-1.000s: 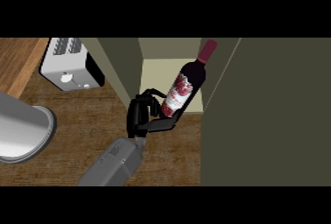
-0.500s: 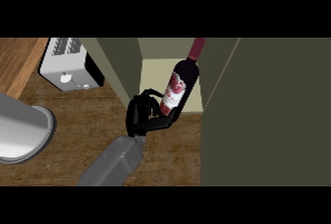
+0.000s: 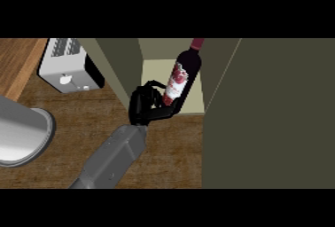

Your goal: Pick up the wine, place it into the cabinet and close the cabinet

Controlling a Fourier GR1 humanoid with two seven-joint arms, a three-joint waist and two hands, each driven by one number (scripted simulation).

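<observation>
The wine bottle (image 3: 180,77), dark with a red and white label, leans with its neck toward the top of the head view. Its base is at the front edge of the pale shelf inside the olive cabinet (image 3: 156,71). My left hand (image 3: 147,106) is shut on the bottle's lower half from the left, fingers curled round it. The grey forearm runs down to the lower left. The cabinet's door (image 3: 274,115) stands open and fills the right side. My right hand does not show.
A white toaster (image 3: 65,66) stands on the wooden counter left of the cabinet. A large grey pot (image 3: 20,133) sits at the left edge. The open door hides everything at the right.
The bottle has moved slightly left and further into the cabinet opening, standing less tilted. My left hand has edged forward with it.
</observation>
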